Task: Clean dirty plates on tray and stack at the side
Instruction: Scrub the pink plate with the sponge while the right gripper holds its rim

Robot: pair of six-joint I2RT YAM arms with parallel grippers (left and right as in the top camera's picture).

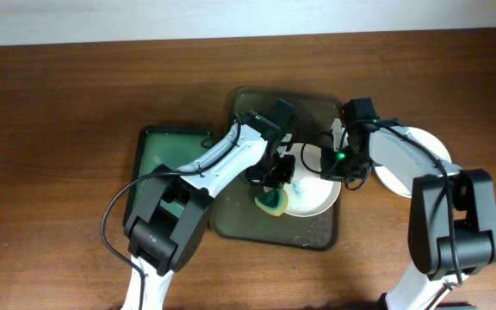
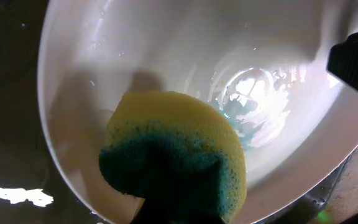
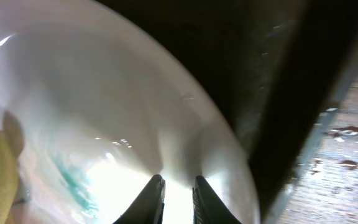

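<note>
One dirty plate (image 1: 317,198) lies on the dark tray (image 1: 231,220), at its right side. My left gripper (image 1: 275,179) is shut on a yellow and green sponge (image 1: 272,205) and presses it on the plate's left part. In the left wrist view the sponge (image 2: 173,149) hides the fingers, and a wet teal smear (image 2: 241,124) lies beside it on the plate (image 2: 104,50). My right gripper (image 1: 343,168) rests on the plate's right part. Its fingers (image 3: 174,200) are nearly together over the plate (image 3: 104,93), with the teal smear (image 3: 73,180) to their left.
White plates (image 1: 429,142) lie on the wooden table right of the tray, partly under my right arm. A smaller green tray (image 1: 155,151) sits to the left. The tray's rim (image 3: 316,130) and the wet table (image 3: 353,162) show in the right wrist view.
</note>
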